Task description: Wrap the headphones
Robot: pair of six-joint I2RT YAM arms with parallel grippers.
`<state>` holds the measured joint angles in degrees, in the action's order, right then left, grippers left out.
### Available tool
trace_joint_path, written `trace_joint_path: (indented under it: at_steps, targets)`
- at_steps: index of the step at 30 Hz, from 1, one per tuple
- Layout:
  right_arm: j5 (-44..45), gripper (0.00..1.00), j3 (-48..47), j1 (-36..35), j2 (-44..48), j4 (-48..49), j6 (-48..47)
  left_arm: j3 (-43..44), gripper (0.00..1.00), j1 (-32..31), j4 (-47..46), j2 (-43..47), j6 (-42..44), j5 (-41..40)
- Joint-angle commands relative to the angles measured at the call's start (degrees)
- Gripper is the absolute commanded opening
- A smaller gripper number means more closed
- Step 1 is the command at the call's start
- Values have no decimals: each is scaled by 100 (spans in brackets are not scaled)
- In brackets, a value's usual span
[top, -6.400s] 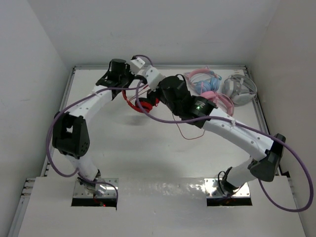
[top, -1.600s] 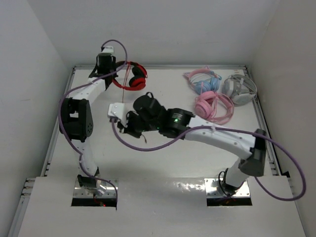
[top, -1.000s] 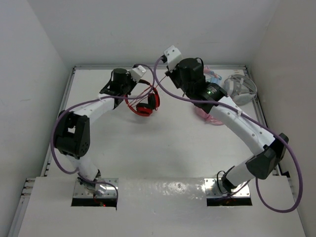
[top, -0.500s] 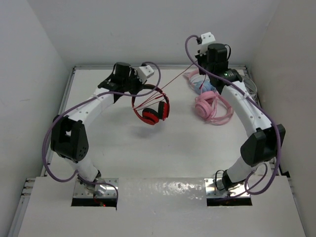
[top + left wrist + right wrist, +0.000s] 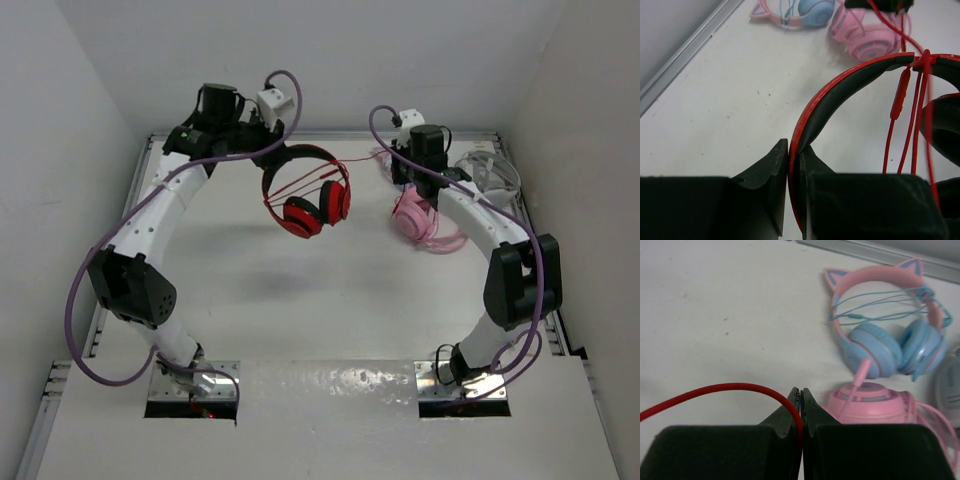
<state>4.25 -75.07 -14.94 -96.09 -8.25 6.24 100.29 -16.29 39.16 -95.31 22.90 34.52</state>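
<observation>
Hiding part of the headphones' (image 5: 300,216) red cable (image 5: 725,386), right hand (image 5: 800,392).

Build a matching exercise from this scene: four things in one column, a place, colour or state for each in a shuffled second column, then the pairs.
Things
1. red headphones
2. red cable
3. cat-ear headphones
4. grey-white headphones

Descriptions
A. farthest right in the top view
B. pinched in the right end effector
C. pink band, blue ear cups
D. headband clamped in the left end effector

Pairs: 1-D, 2-B, 3-C, 4-A
</observation>
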Motion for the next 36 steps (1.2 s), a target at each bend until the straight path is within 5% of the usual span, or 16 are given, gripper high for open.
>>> trace_joint_path:
  at_steps: [1,5,9,15,20,30,36]
  targets:
    - [-740,0,343,35,188,938,527,735,0,390,127,302,-759,1167]
    - [-1374,0,835,-140,126,1623,931,1325,0,618,163,223,-1365,1978]
    - [-1401,0,1704,-1086,231,2203,326,1546,0,1101,-861,83,-3226,2837]
    - [-806,0,3655,-2073,539,5966,1219,967,0,1427,-2280,-14,-5109,3061]
    - [145,0,4097,-3022,320,7338,1276,238,0,1629,-3528,21,-6428,3140]
    - [1279,0,1339,-4499,-848,3799,-501,-783,0,2086,-4540,47,-7484,2649]
    - [780,0,-1469,-4948,-1928,179,-992,-747,0,2122,-2879,126,-5598,603]
